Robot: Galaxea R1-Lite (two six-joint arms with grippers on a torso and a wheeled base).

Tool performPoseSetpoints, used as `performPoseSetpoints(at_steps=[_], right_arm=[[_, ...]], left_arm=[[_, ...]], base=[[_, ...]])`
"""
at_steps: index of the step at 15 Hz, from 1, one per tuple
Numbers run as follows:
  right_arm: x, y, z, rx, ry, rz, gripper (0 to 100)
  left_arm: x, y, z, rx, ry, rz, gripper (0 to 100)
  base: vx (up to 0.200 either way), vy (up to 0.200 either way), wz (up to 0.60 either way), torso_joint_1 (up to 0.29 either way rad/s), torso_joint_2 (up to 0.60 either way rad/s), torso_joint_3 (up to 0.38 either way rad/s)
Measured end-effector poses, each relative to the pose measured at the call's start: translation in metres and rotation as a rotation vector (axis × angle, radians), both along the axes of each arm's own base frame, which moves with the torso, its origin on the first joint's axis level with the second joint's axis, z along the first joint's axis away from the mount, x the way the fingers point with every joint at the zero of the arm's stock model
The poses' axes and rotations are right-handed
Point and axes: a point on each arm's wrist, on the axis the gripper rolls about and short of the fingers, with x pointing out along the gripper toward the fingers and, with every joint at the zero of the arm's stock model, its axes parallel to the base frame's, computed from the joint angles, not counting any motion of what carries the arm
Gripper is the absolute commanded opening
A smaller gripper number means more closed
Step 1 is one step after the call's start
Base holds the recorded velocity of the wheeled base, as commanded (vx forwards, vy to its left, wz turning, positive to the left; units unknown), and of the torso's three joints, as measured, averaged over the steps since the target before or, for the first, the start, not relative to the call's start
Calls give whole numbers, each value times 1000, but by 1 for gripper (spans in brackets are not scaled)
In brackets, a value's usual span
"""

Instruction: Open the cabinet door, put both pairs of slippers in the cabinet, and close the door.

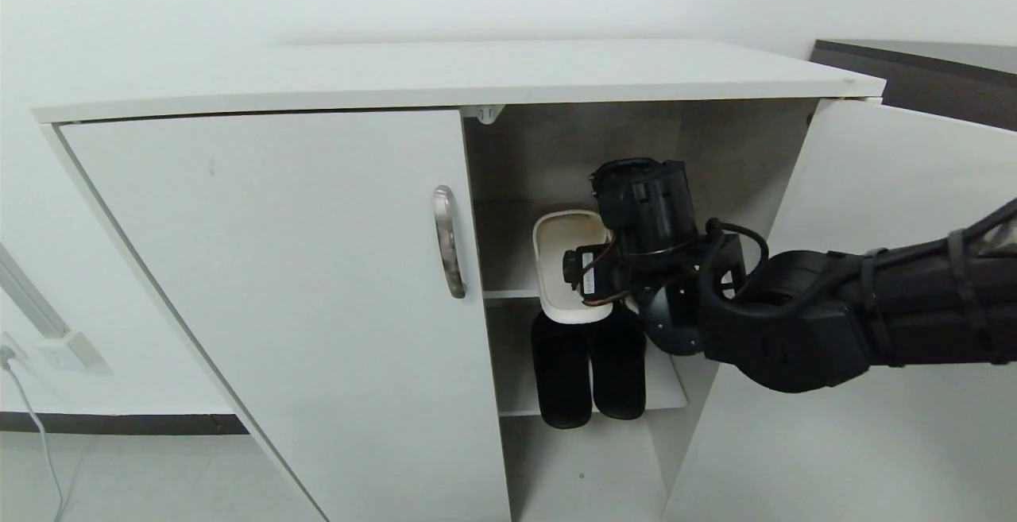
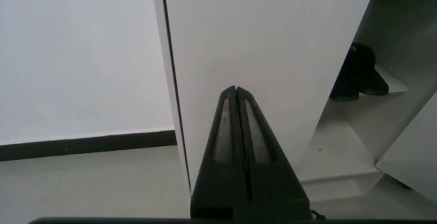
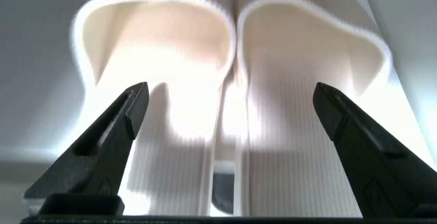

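Observation:
The white cabinet (image 1: 445,77) has its left door (image 1: 278,284) closed and its right door (image 1: 874,180) swung open. A pair of black slippers (image 1: 588,371) (image 2: 358,74) stands side by side on the lower shelf. The white slippers (image 1: 560,268) (image 3: 232,80) lie together at the upper shelf, heels sticking out over its front edge. My right gripper (image 3: 231,91) is open right in front of them, one finger on each side of the pair, with nothing held. My left gripper (image 2: 235,91) is shut and empty, low in front of the closed left door.
A metal handle (image 1: 449,240) sits on the left door's inner edge. A wall socket with a cable (image 1: 59,351) is at the lower left. The open right door stands beside my right arm. Bare floor lies in front of the cabinet.

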Motion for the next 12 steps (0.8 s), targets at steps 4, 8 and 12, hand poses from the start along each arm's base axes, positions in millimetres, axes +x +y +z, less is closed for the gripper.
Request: performPoseSetpoints(at_steps=[4, 8, 12], right_arm=[[-38, -7, -3, 17, -16, 62, 100], [-64, -13, -13, 33, -28, 117, 0], [-74, -15, -22, 64, -43, 163, 0]], left_arm=[[0, 0, 0, 0, 0, 0, 0], [0, 0, 0, 0, 0, 0, 0], [0, 0, 0, 1, 0, -1, 0]], base=[[0, 0, 0, 0, 0, 0], [0, 0, 0, 0, 0, 0], [0, 0, 0, 0, 0, 0]])
